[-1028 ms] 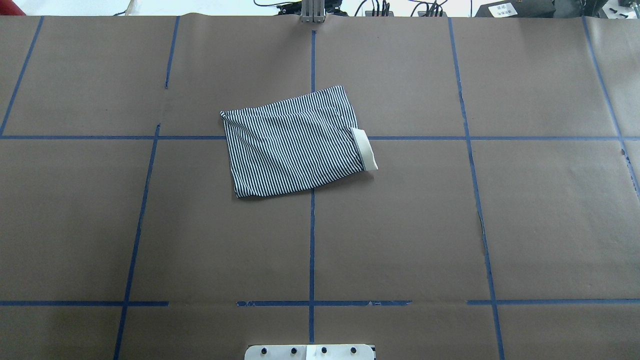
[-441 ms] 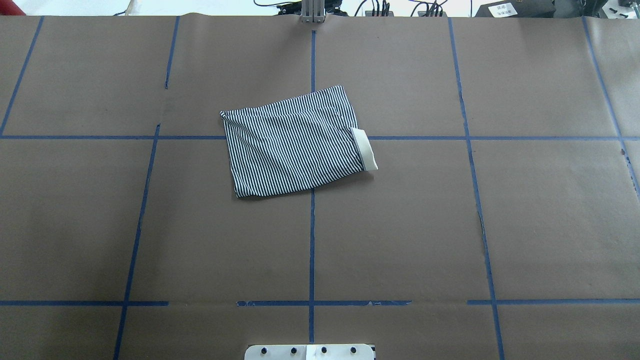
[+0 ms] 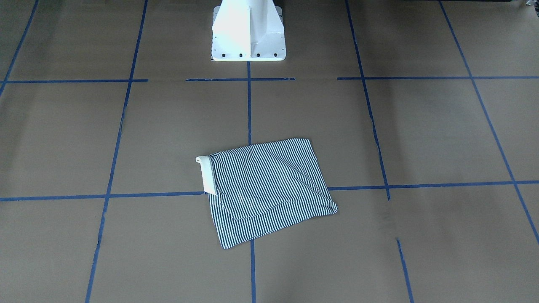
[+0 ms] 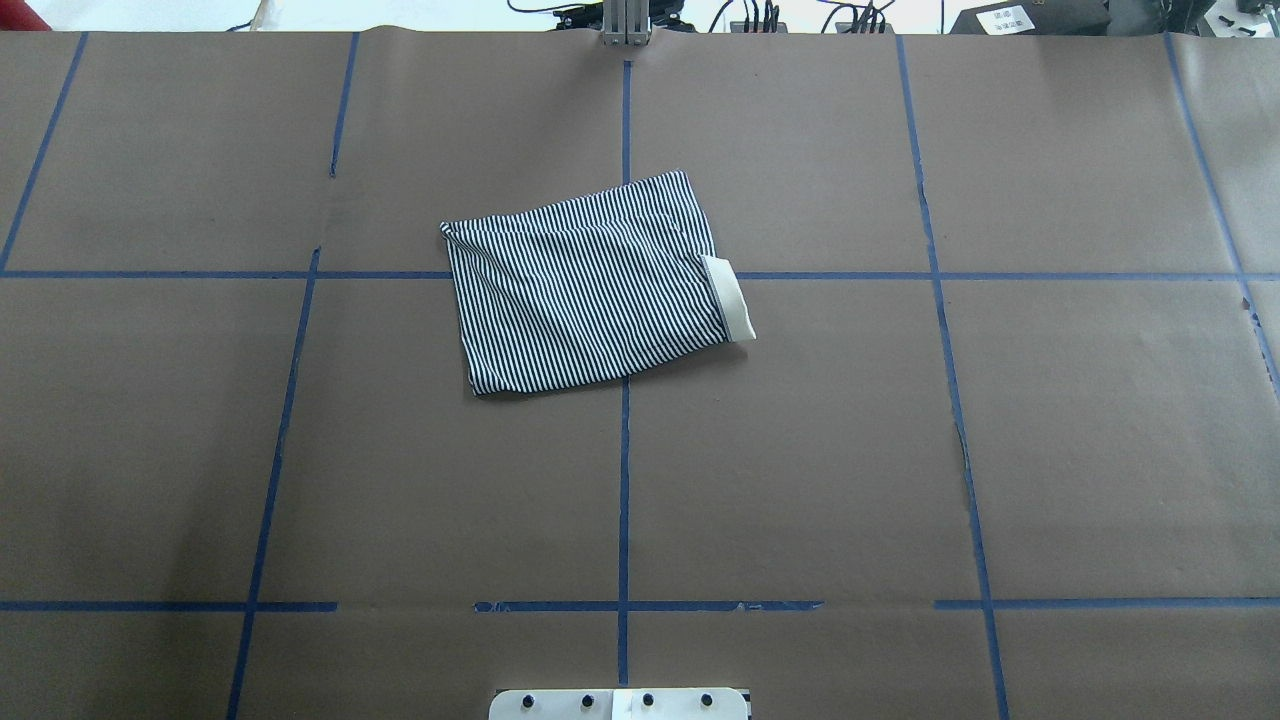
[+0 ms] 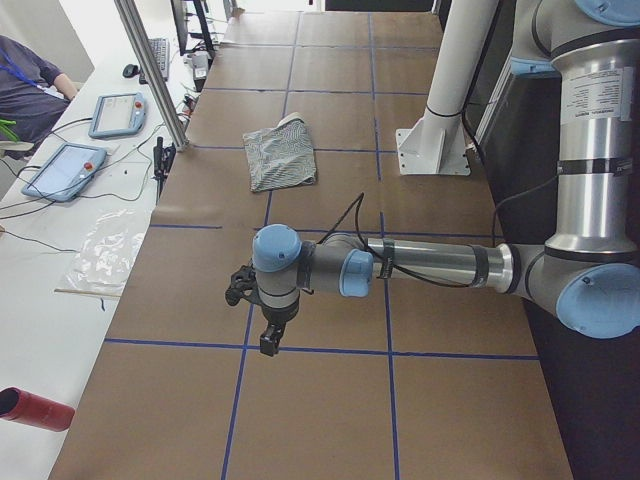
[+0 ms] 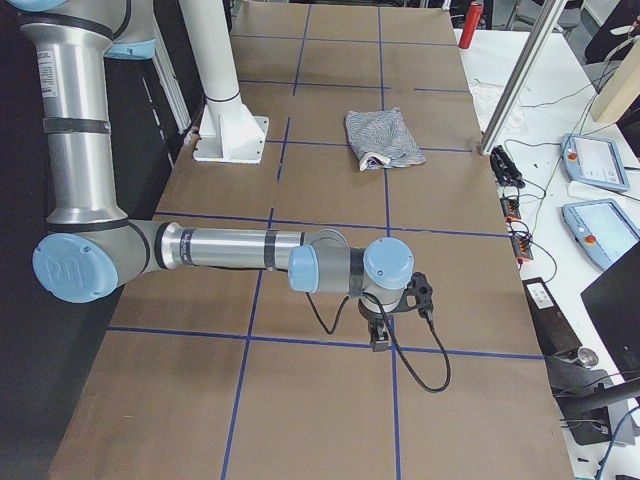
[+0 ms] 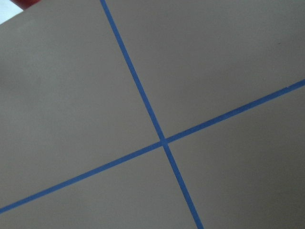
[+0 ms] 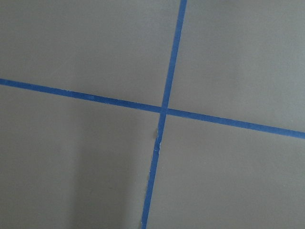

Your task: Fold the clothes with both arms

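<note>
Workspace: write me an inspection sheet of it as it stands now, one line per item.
Surface: table covered in brown paper with a blue tape grid; the tape is broken in places.
Job's things: striped shirt folded into a rectangle, lying flat, with its cream collar poking out on one side.
Clutter: nothing seen.
Grippers: left hand and right hand point down over tape crossings, well apart from the shirt; open or shut cannot be told.
Cables: black cable loops below the right wrist.
Surroundings: white pedestal; pendants on a side bench; seated person.
</note>
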Available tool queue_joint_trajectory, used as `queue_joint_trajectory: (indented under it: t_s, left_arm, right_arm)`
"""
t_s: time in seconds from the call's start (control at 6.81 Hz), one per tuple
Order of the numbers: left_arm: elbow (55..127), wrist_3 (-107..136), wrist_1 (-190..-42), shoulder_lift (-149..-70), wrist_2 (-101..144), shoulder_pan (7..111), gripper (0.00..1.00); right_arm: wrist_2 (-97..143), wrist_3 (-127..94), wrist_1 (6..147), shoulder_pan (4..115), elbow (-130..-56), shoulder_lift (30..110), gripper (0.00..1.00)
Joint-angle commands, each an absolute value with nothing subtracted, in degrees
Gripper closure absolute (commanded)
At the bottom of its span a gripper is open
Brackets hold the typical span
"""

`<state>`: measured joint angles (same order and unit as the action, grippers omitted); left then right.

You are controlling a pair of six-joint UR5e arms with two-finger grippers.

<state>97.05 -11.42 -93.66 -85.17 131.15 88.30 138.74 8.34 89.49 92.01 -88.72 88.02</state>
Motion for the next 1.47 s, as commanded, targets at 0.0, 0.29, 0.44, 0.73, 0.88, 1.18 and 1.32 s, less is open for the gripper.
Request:
queue_joint_trajectory:
  t_s: [0.0,0.29,0.44,0.73,0.88,1.18,1.32]
  left_arm:
    - [97.47,-11.43,-92.46,-84.55,132.19,88.42,0.0]
    - [97.03,-11.34,-92.37,-84.55,132.19,88.42,0.0]
    - [96.77,-11.25,-92.37,-84.64,132.19,88.42,0.0]
    - [96.42,-0.97,-92.46,-84.81,132.19,88.24,0.0]
    - [96.42,2.43,-92.46,-84.81,132.27,88.24,0.0]
    - [96.33,2.46,-92.55,-84.81,132.28,88.24,0.0]
    - [96.42,2.46,-92.55,-84.81,132.28,88.24,0.0]
  right_arm:
    - [139.13,5.89,88.33,92.02,-88.16,88.33,0.0]
    - [138.08,5.98,88.33,91.15,-88.24,88.24,0.0]
    - [137.82,5.89,88.33,90.71,-88.16,88.33,0.0]
    - [137.81,5.98,88.33,90.7,-88.15,88.5,0.0]
    - [137.9,5.98,88.33,90.7,-88.15,88.51,0.0]
    - [137.9,5.89,88.33,90.7,-88.15,88.42,0.0]
    - [137.9,5.89,88.33,90.7,-88.15,88.42,0.0]
